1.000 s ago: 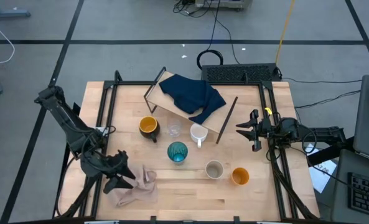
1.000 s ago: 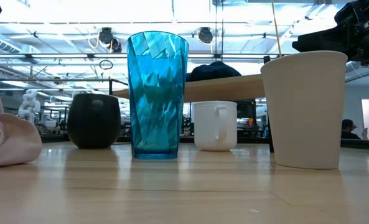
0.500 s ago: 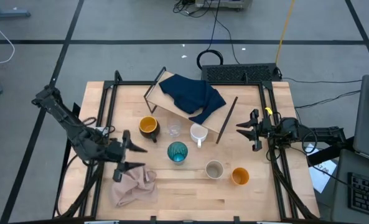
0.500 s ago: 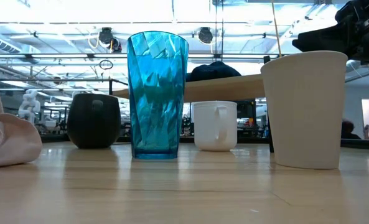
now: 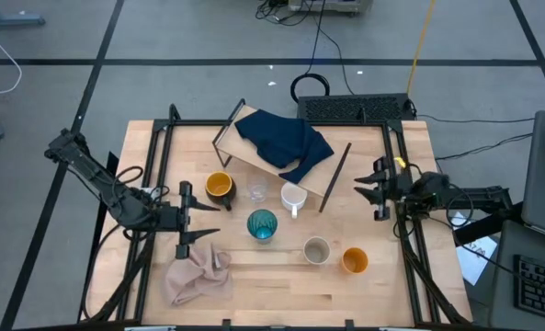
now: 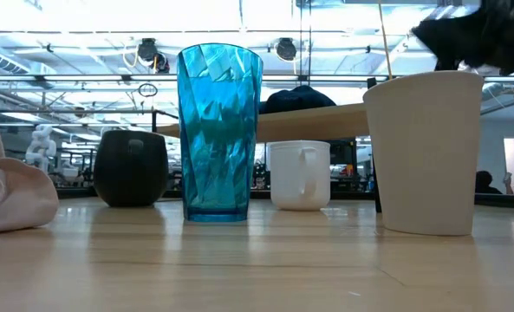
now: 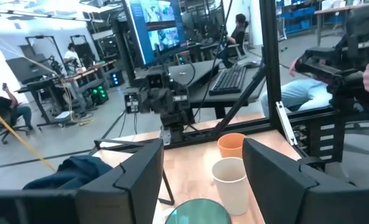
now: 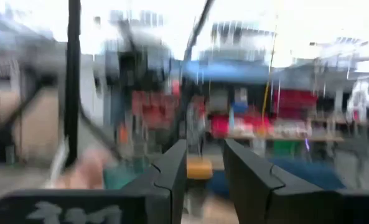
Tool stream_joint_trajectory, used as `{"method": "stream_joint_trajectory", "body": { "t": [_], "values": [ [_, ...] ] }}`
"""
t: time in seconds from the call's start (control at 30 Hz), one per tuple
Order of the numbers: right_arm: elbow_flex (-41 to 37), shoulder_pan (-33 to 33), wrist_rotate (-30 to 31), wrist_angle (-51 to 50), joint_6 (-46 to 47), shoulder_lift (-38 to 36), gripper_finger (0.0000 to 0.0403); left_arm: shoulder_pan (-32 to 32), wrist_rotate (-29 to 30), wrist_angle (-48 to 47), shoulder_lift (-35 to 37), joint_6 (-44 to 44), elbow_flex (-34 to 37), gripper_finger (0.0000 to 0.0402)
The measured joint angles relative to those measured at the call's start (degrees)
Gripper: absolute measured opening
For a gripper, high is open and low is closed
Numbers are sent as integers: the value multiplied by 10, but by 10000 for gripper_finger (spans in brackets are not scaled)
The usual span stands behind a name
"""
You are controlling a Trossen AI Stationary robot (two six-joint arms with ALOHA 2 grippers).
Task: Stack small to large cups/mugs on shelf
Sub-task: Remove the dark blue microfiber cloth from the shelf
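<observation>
The teal tumbler (image 5: 262, 224) stands mid-table among the other cups, before the tilted shelf (image 5: 281, 167) draped with a navy cloth (image 5: 286, 141). The left gripper (image 5: 195, 222) is held wide, empty, beside the tumbler above the pink cloth (image 5: 197, 276). The right gripper (image 5: 373, 190) is held narrow and empty at the table's right edge.

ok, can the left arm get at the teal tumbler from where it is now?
Probably yes. The left gripper is open and faces the teal tumbler across bare table. The pink cloth lies off that line nearer the front edge, and the black mug sits off it toward the back.
</observation>
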State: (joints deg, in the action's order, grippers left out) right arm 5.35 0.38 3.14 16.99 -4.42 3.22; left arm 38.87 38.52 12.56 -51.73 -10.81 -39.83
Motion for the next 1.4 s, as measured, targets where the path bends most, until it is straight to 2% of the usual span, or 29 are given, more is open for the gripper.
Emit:
{"method": "stream_joint_trajectory", "body": {
  "t": [0.17, 0.3, 0.5, 0.8, 1.13, 1.4],
  "values": [
    [106, 0, 45, -36, -77, 103, 98, 0, 10, -5, 0, 8, 0, 218],
    [197, 0, 46, -54, -125, 200, 98, 0, 16, -6, 0, 8, 0, 218],
    [350, -15, 74, -193, -166, 360, 98, 0, 25, -11, 0, 11, 0, 219],
    [537, -43, 74, -353, -218, 578, 98, 0, 31, -57, 0, 65, 0, 218],
    [692, -60, 73, -499, -225, 698, 105, 0, 32, -91, 0, 88, 0, 218],
    [713, -61, 79, -525, -237, 744, 184, 0, 39, -100, 0, 84, 0, 219]
  ]
}}
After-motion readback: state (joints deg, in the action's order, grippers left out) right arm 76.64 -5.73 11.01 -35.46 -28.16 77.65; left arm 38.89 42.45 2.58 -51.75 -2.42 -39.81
